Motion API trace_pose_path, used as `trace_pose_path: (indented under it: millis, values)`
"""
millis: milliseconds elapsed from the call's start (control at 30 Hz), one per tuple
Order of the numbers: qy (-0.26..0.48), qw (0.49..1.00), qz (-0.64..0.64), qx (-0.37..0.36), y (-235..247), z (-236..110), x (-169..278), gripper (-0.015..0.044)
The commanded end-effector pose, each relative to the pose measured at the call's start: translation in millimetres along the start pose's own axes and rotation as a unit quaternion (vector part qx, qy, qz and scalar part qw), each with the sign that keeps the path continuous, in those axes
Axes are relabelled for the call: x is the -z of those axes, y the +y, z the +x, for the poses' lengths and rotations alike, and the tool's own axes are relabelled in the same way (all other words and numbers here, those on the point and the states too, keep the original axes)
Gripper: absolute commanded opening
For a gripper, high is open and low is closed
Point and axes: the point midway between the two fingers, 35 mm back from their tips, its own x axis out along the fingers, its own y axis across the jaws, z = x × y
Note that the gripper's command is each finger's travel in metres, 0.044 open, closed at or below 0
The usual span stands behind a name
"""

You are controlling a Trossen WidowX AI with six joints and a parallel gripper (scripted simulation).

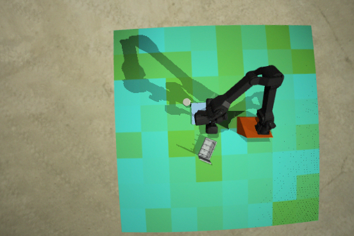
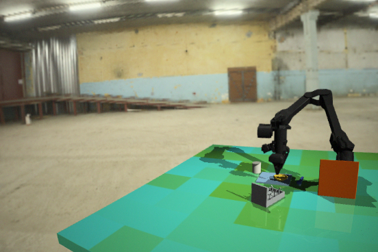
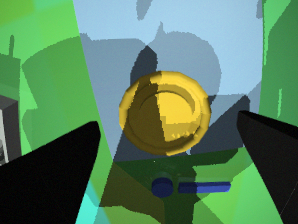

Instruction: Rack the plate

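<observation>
The yellow plate (image 3: pixel 165 113) (image 2: pixel 281 177) lies flat on a light blue mat (image 3: pixel 173 3) (image 2: pixel 264 178) (image 1: pixel 196 109). My gripper (image 3: pixel 168 123) (image 2: pixel 278 170) is open and empty. It points straight down, just above the plate, with one black finger on each side of the plate in the wrist view. In the top view the arm hides the plate. The grey dish rack (image 1: pixel 206 147) (image 2: pixel 267 195) with thin wire rails stands on the table a little in front of the mat; only its edge (image 3: pixel 5 129) shows in the wrist view.
A white cylinder (image 1: pixel 186 102) (image 2: pixel 256 167) stands at the mat's far corner. A small blue utensil (image 3: pixel 189 187) (image 2: pixel 300 181) lies beside the mat. An orange block (image 1: pixel 253 127) (image 2: pixel 337 178) holds the arm's base. The green and teal checked table (image 1: pixel 144 169) ends at a concrete floor.
</observation>
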Motion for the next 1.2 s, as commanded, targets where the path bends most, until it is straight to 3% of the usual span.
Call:
trace_pose_path:
  millis: [0,633,1167]
  values:
    - [0.006,1.0,-0.006,0.004,1,10,4,0.04]
    - [0.006,1.0,-0.006,0.006,1,36,8,0.04]
    - [0.006,1.0,-0.006,0.006,1,36,8,0.0329]
